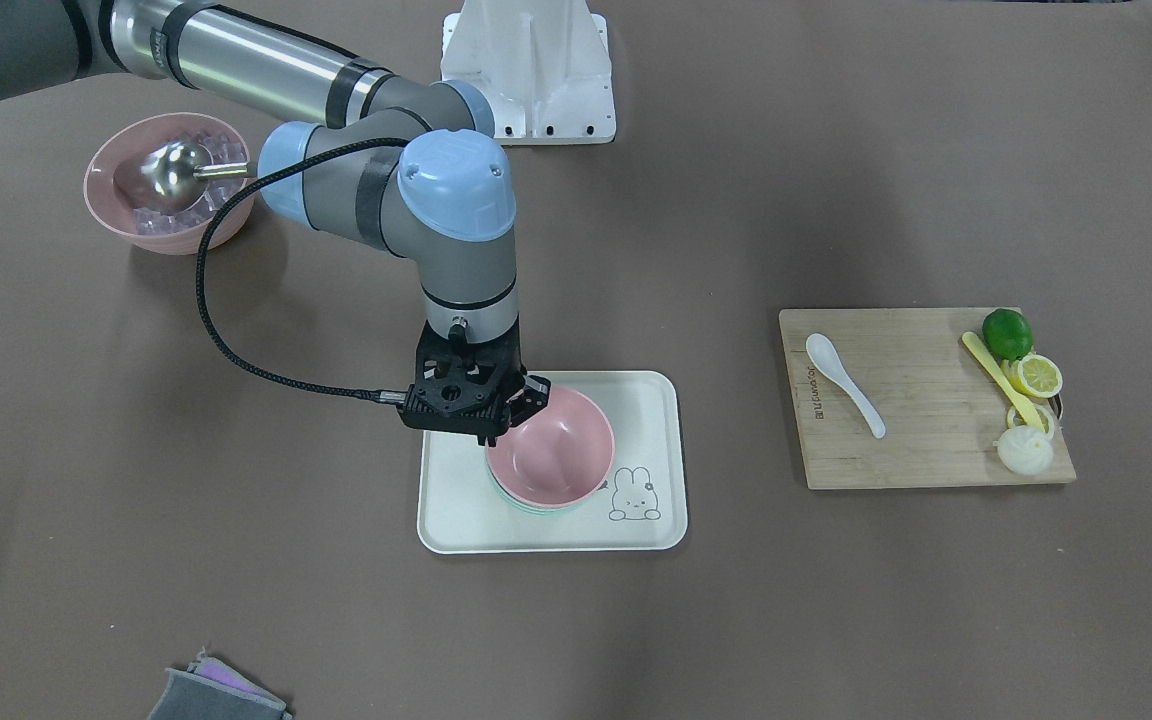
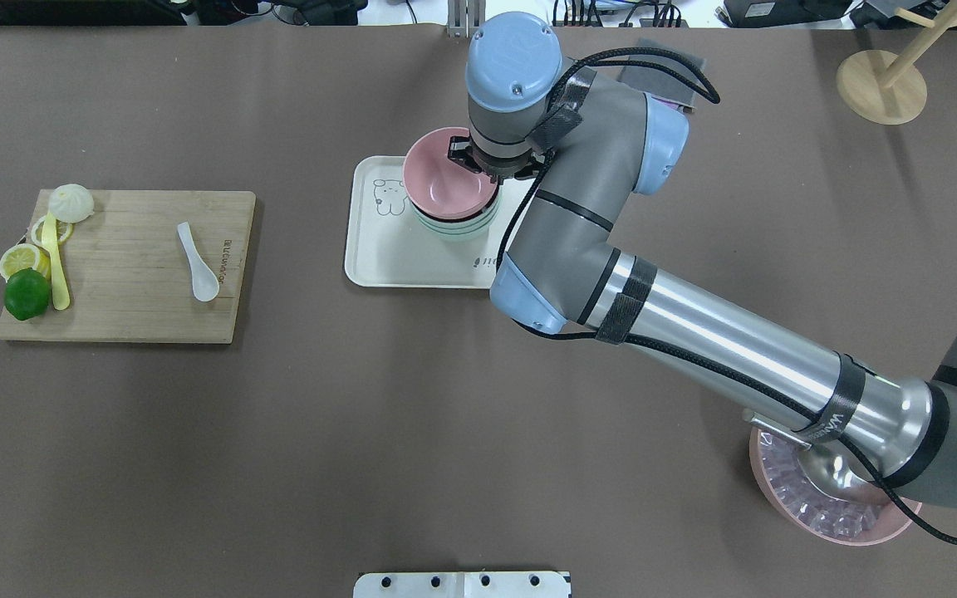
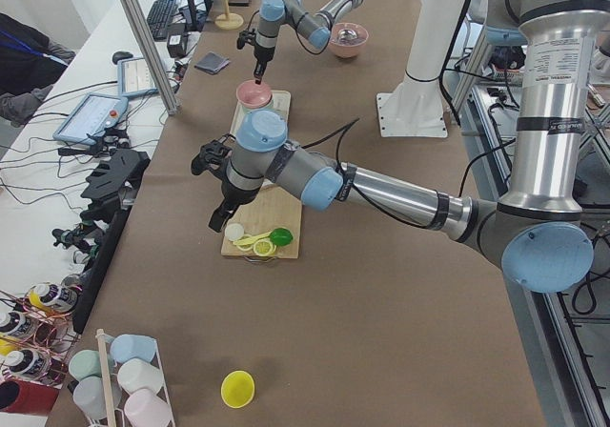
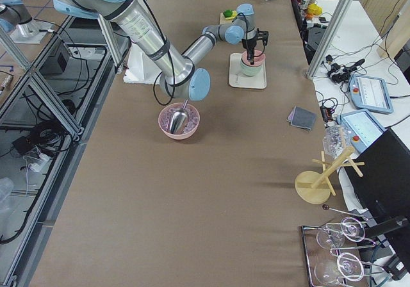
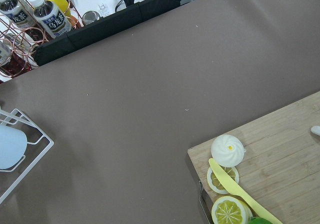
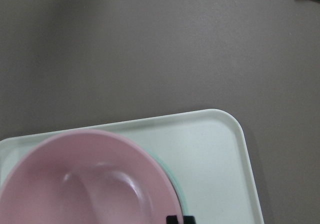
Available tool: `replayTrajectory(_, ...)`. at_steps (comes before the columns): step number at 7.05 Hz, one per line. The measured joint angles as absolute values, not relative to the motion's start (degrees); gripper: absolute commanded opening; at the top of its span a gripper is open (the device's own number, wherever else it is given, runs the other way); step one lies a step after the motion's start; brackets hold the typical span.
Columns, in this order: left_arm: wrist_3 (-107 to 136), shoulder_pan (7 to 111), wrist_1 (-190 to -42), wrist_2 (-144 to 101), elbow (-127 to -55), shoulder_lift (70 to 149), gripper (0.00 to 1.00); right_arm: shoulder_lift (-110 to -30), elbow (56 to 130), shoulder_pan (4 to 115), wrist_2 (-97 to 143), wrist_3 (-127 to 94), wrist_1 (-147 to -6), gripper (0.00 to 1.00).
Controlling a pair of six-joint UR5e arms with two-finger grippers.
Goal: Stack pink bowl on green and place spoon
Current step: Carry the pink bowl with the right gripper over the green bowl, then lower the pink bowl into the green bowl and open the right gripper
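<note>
On the white tray (image 1: 658, 405), the pink bowl (image 1: 554, 447) sits nested in the green bowl (image 2: 455, 229). Right hand (image 1: 511, 415) narrow, pinched on the pink bowl's rim. White spoon (image 1: 844, 383) lies on the cutting board (image 1: 916, 440), well apart from the tray. Left hand (image 3: 219, 219) hovers over the board's end; cannot tell its opening.

No wording can be read with certainty. A dark stamp (image 1: 812, 393) is seen burned into the cutting board (image 1: 921, 440), just beside the white spoon (image 1: 841, 382), its letters too small to be made out. A rabbit drawing (image 1: 634, 495) is printed on the tray (image 1: 651, 400). Labels on 2 bottles (image 5: 54, 25) are blurred.
</note>
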State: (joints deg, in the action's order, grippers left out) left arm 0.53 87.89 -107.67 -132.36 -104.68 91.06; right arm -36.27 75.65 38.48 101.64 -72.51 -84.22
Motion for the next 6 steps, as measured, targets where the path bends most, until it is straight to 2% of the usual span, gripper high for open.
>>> replayTrajectory(3, 0.53, 87.89, -107.66, -132.36, -104.7, 91.05, 0.98, -36.62, 75.44, 37.69, 101.62, -72.1, -84.03, 0.0)
replayTrajectory(4, 0.53, 87.89, -107.66, -132.36, -104.69, 91.07, 0.98, -36.68, 75.43, 37.45, 101.63, -72.2, -84.0, 0.57)
replayTrajectory(5, 0.53, 87.89, -107.67, -132.36, -104.68, 91.11, 0.98, -36.75, 75.41, 37.4, 101.64, -72.45, -83.94, 1.0)
replayTrajectory(6, 0.53, 87.89, -107.66, -132.36, -104.68, 91.13, 0.98, -36.9, 75.41, 37.39, 101.5, -72.48, -83.89, 1.0)
